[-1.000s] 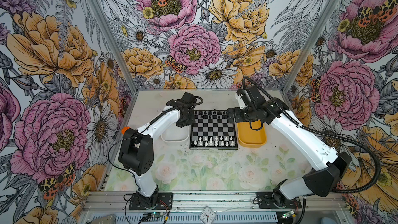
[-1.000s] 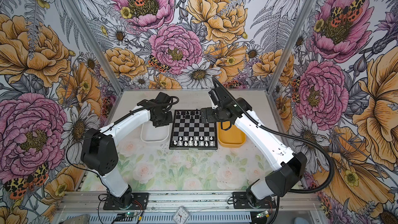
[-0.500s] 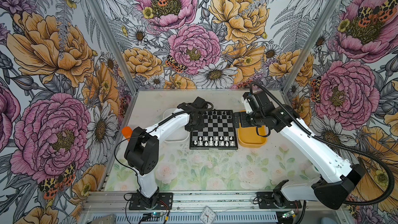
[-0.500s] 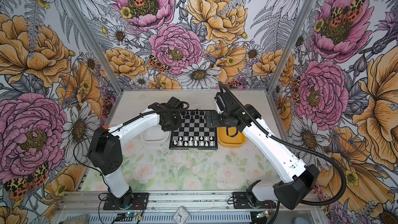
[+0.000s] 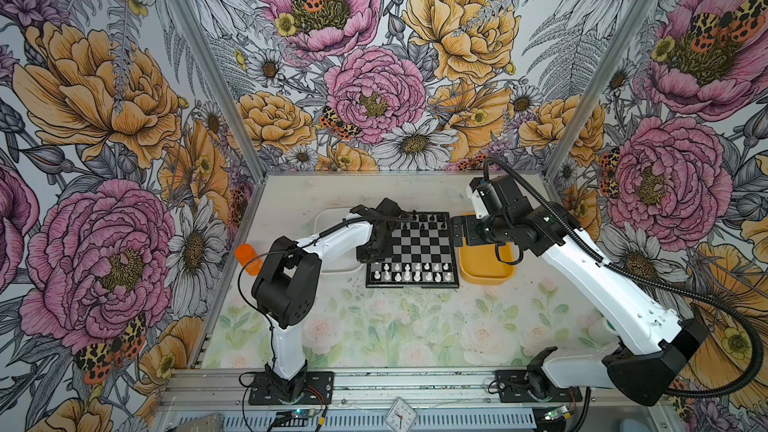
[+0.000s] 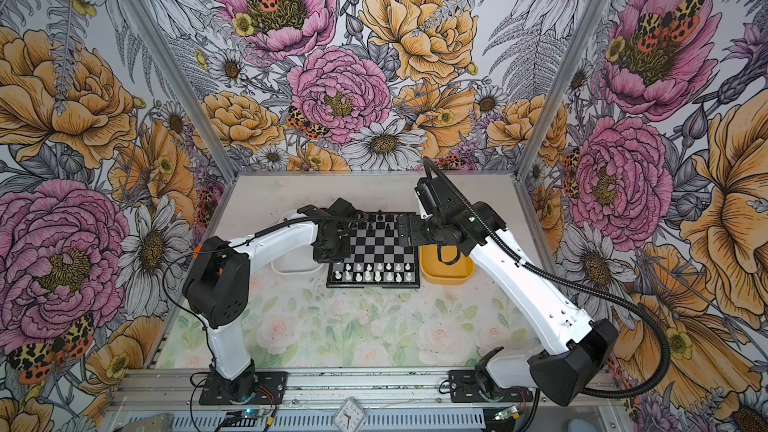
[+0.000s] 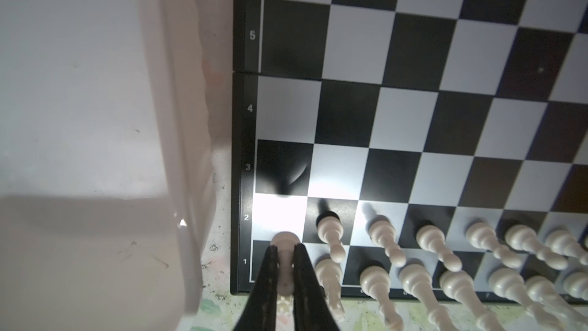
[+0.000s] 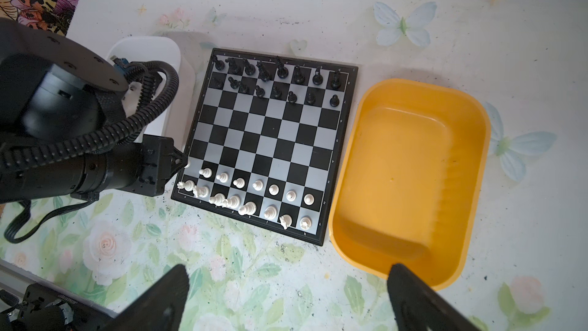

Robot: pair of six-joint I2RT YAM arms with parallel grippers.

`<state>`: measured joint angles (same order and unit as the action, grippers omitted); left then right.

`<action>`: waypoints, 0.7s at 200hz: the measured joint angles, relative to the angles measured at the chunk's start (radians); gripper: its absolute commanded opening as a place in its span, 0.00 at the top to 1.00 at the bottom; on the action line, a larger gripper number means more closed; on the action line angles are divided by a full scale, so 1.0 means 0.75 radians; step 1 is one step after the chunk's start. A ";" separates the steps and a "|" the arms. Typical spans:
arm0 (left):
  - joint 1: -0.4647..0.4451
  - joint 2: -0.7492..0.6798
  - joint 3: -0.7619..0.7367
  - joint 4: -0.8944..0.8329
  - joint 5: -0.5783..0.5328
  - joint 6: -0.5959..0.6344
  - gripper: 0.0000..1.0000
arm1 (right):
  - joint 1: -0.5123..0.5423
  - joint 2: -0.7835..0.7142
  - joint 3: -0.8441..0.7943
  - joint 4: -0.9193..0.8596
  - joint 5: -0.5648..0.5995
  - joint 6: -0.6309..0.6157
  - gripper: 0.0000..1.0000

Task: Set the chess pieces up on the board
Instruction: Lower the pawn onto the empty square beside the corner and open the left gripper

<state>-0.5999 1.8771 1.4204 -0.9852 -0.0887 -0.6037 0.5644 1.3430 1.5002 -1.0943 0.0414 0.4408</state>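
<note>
Enclosing floral walls (image 5: 374, 76), rose-printed tabletop (image 5: 395, 326) under board (image 5: 417, 248)

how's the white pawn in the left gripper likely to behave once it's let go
The white pawn looks rigid: the left gripper pinches its narrow stem with no visible bending. Tall over a small round base, it may tip if released tilted. Tiny beside the fingers, it is probably light; a brush could knock it into the neighbouring pawn.

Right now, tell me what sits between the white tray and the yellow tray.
The board lies between the white tray and the yellow tray, close beside each. The right wrist view shows it plainly; both top views agree.
</note>
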 measured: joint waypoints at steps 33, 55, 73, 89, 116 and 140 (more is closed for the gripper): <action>0.001 0.000 -0.022 0.007 0.001 0.000 0.89 | 0.000 0.009 0.001 0.000 0.000 0.000 0.00; 0.003 0.000 -0.034 0.012 0.001 0.000 0.89 | 0.000 0.018 0.001 0.000 0.000 -0.001 0.00; 0.004 0.000 -0.040 0.020 0.001 0.000 0.89 | 0.000 0.019 0.001 0.000 0.000 -0.001 0.00; 0.004 0.000 -0.050 0.032 0.001 0.000 0.89 | 0.000 0.019 0.001 -0.001 0.000 -0.001 0.00; 0.004 0.000 -0.064 0.041 0.002 0.000 0.88 | 0.000 0.019 0.001 -0.001 0.000 0.000 0.00; 0.004 0.000 -0.072 0.055 0.002 0.000 0.88 | 0.000 0.019 0.001 -0.001 0.000 0.009 0.00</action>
<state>-0.5972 1.8771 1.3666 -0.9440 -0.0875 -0.6037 0.5644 1.3571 1.5005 -1.0950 0.0414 0.4477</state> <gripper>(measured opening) 0.118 0.996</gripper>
